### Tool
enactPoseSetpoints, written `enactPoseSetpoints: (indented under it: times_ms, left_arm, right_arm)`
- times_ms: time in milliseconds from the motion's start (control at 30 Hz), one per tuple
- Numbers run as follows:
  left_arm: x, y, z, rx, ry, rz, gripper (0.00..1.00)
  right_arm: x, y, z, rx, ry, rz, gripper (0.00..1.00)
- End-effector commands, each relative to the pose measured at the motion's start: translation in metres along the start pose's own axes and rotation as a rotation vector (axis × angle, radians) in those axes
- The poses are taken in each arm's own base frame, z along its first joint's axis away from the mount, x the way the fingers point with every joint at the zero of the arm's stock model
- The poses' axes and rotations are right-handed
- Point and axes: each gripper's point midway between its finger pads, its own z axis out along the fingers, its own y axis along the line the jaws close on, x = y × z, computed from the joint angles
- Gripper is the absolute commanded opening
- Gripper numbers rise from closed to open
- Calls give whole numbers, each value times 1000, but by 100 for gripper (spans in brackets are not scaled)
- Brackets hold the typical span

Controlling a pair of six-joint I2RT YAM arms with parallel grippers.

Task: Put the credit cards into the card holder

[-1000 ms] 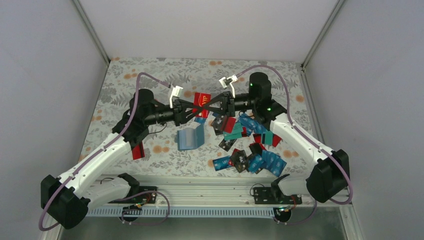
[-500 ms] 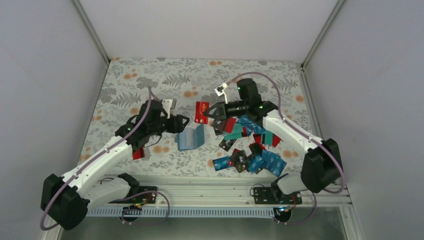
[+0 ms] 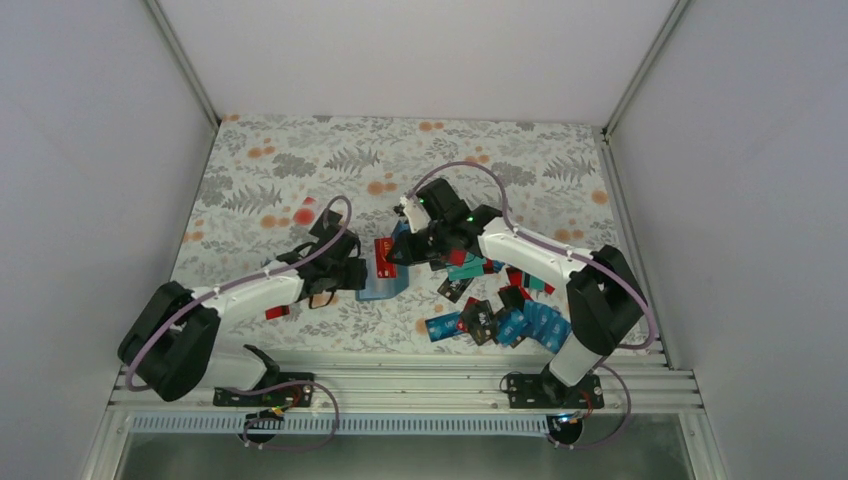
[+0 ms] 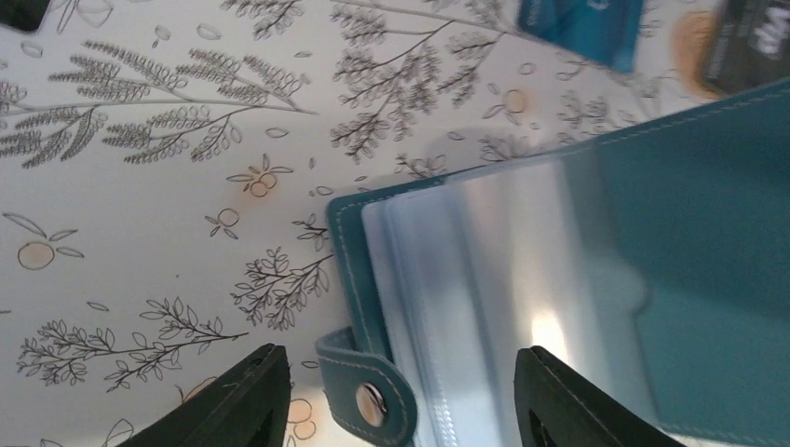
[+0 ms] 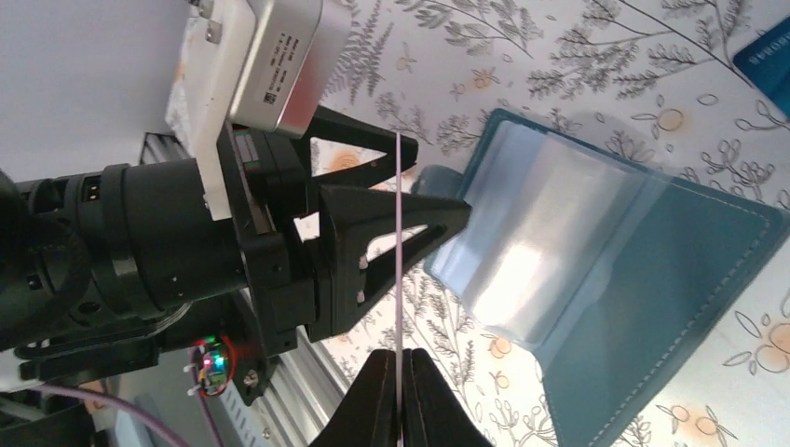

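The teal card holder (image 3: 390, 291) lies open on the flowered table, its clear sleeves (image 4: 484, 279) facing up and its snap tab (image 4: 368, 396) at the left edge. My left gripper (image 3: 357, 272) is open at the holder's left edge, its fingers (image 4: 238, 396) standing either side of the tab without touching it. My right gripper (image 3: 402, 248) is shut on a red credit card (image 3: 384, 257), seen edge-on (image 5: 399, 270), just above the holder's left side (image 5: 559, 223). Several more credit cards (image 3: 500, 295) lie piled to the right.
One red card (image 3: 277, 312) lies under my left forearm. A teal card (image 4: 587, 20) and a black card (image 4: 756, 51) lie just beyond the holder. The two grippers (image 5: 373, 209) are very close, tip to tip. Metal rails (image 3: 400, 385) run along the near edge.
My left gripper let go of the red card, opened and dropped to the holder's left edge. My right gripper carried the card down and left to the holder.
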Motion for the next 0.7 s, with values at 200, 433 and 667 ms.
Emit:
enactPoseSetpoints:
  times_ms: [200, 433, 667]
  left_arm:
    - [-5, 5, 10, -69, -48, -19, 10]
    - [-19, -5, -13, -21, -112, -43, 2]
    - [-24, -8, -24, -14, -130, -43, 2]
  right_arm:
    - [13, -22, 18, 124, 34, 88, 4]
    - [22, -12, 39, 126, 70, 89, 4]
    - [20, -32, 53, 221, 68, 119, 4]
